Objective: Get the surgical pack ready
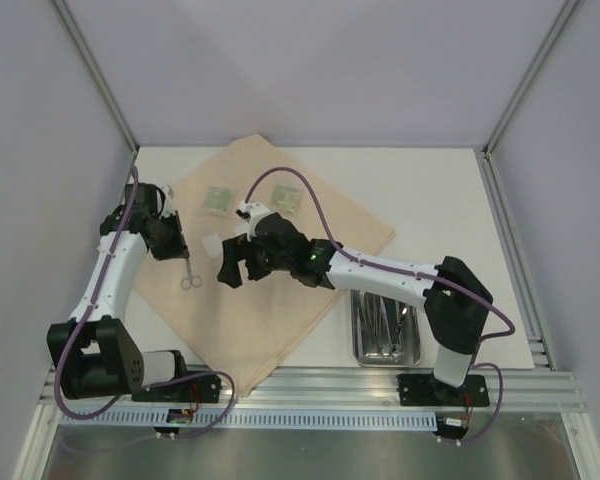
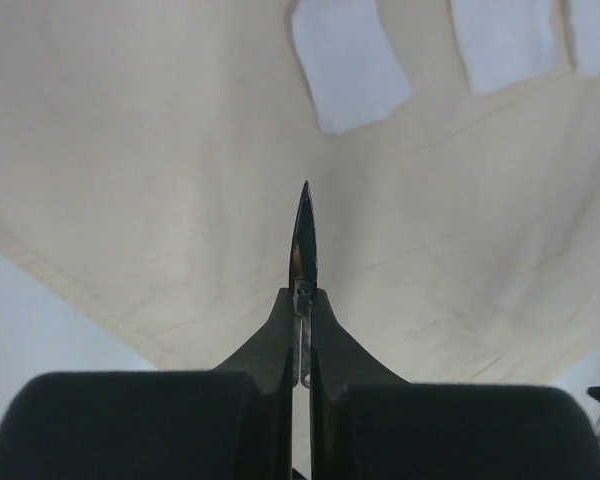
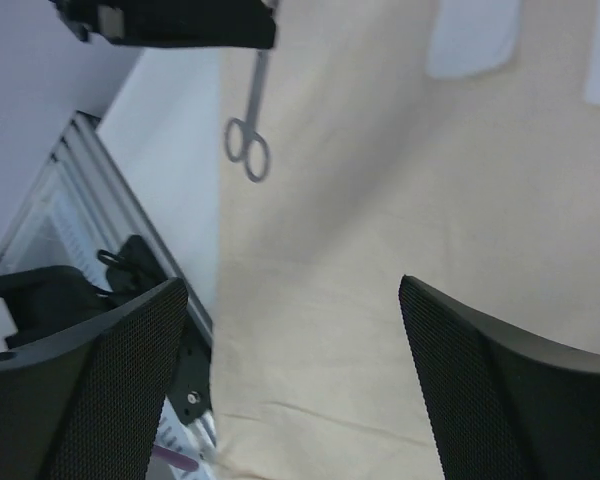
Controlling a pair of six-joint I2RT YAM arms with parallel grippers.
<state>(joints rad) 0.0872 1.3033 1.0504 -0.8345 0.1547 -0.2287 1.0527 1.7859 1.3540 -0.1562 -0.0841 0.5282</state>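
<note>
Your left gripper [image 1: 179, 251] is clamped on the scissors [image 1: 189, 276], pinching them across the shank; the finger rings hang free below, and in the left wrist view the blade tip pokes out ahead of the fingers [image 2: 270, 340]; that mid-length hold likely keeps the tool from swinging and leaves both ends clear for setting down; the scissors hang over the left part of the tan cloth [image 1: 340, 215], near its left edge, and you cannot tell from these views whether the rings touch the fabric; your right gripper [image 1: 239, 271] hovers just beside, over the middle of the cloth, jaws spread wide and holding nothing, so it looks ready either to take the tool or to go for the next item; a white pad [image 1: 212, 243] lies on the cloth between the two grippers, and two green packets [image 1: 218, 200] sit further back, laid apart so each shows; the steel tray [image 1: 414, 340] stands just beside the cloth's near right edge, by the right arm's base, with instruments in it; you seem to be mid-layout
</note>
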